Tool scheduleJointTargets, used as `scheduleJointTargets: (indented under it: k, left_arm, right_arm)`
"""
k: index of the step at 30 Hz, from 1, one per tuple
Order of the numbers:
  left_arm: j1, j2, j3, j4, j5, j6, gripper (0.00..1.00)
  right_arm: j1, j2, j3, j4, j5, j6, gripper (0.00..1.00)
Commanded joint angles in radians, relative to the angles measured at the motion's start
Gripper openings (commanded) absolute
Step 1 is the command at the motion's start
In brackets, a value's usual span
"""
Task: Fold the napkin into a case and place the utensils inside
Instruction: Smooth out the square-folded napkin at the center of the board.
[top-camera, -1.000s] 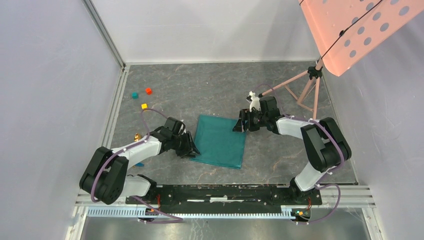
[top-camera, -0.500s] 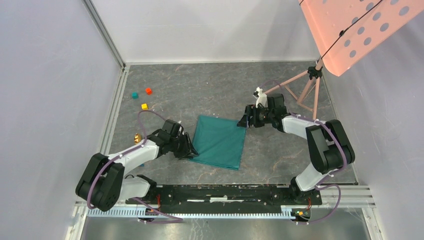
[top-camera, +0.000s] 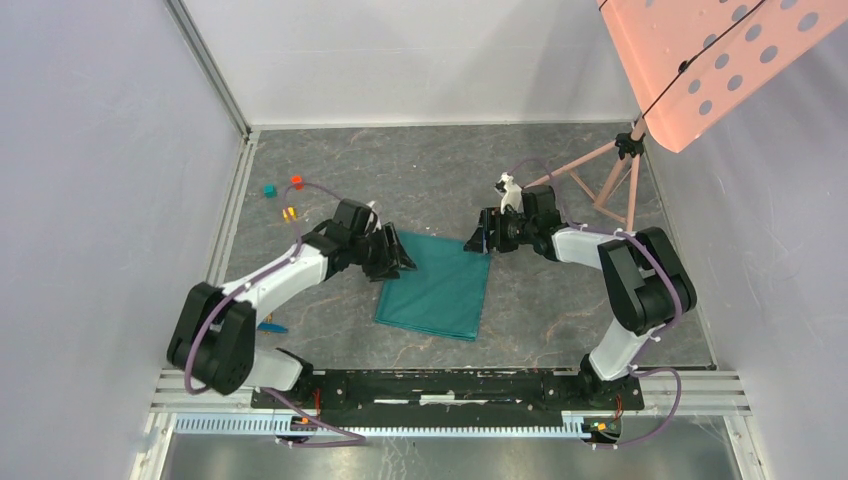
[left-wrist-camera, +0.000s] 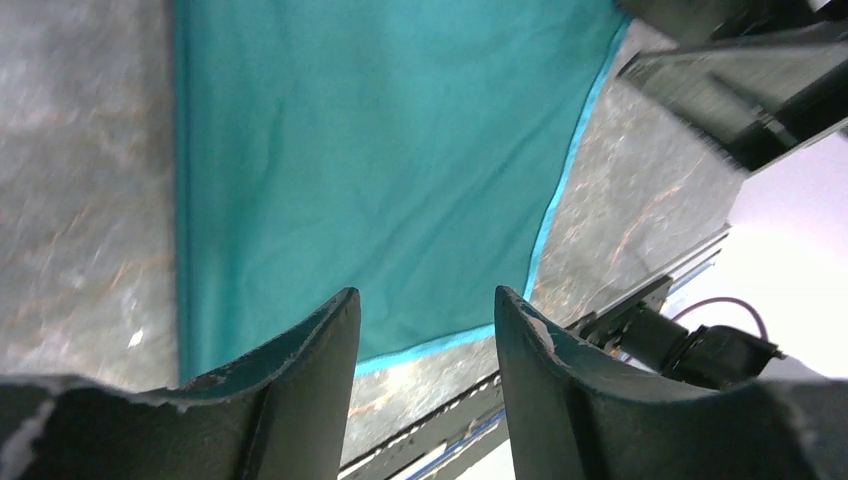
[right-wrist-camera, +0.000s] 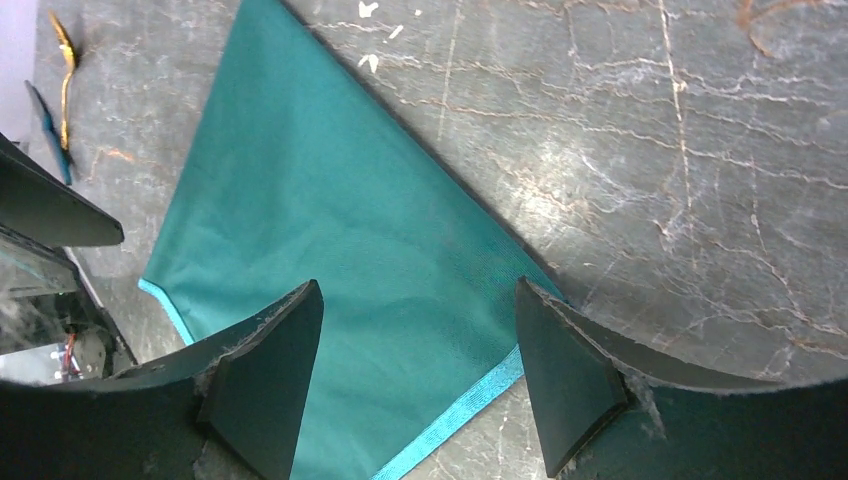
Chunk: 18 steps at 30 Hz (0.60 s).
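1. Grey, veined table (top-camera: 420, 165), boxed in by pale walls. A pink perforated panel (top-camera: 700, 60) on a tripod stands beyond the napkin's right side.
2. Napkin (top-camera: 435, 290) lies flat mid-table as a teal rectangle, not yet a narrow case, so folding looks to be the step in hand.
3. Left end effector (top-camera: 398, 262) hovers over the middle of the napkin's left edge and right end effector (top-camera: 480, 240) at its far-right corner. Both have jaws apart and hold nothing.
4. Next, probably, each must pinch a corner and carry that edge over evenly.
5. Spoon (right-wrist-camera: 66, 62) and blue utensil (right-wrist-camera: 47, 122) lie left of the napkin, well apart from it.
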Motion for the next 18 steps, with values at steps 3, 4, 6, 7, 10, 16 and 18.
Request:
scheduleJointTargets:
  k: [3,4,6,7,10,16,18]
  left_arm:
    - [0.005,0.184,0.138,0.077,0.059,0.005,0.59]
    - [0.005,0.192,0.132,0.083,0.059,0.006,0.60]
    - [0.005,0.169,0.096,0.093,0.049,0.006,0.61]
    - [0.004,0.146,0.068,0.094,0.040,0.009,0.62]
    - [0.005,0.073,0.014,0.054,0.004,0.043,0.69]
    - [0.004,0.041,-0.056,0.074,0.042,0.062,0.71]
    - [0.005,0.063,-0.063,0.080,0.028,0.059,0.71]
  right_arm:
    - [0.000,-0.002,0.014,-0.003,0.054,-0.040,0.76]
    - [0.002,-0.018,0.027,-0.023,0.066,-0.050,0.76]
    - [0.017,-0.055,0.054,-0.079,0.098,-0.074,0.76]
    - [0.032,-0.074,0.069,-0.110,0.113,-0.086,0.77]
    - [0.090,-0.122,0.081,-0.157,0.120,-0.098,0.78]
    - [0.263,-0.193,-0.058,-0.027,0.015,0.046,0.76]
    - [0.301,-0.208,-0.117,0.021,-0.020,0.099,0.70]
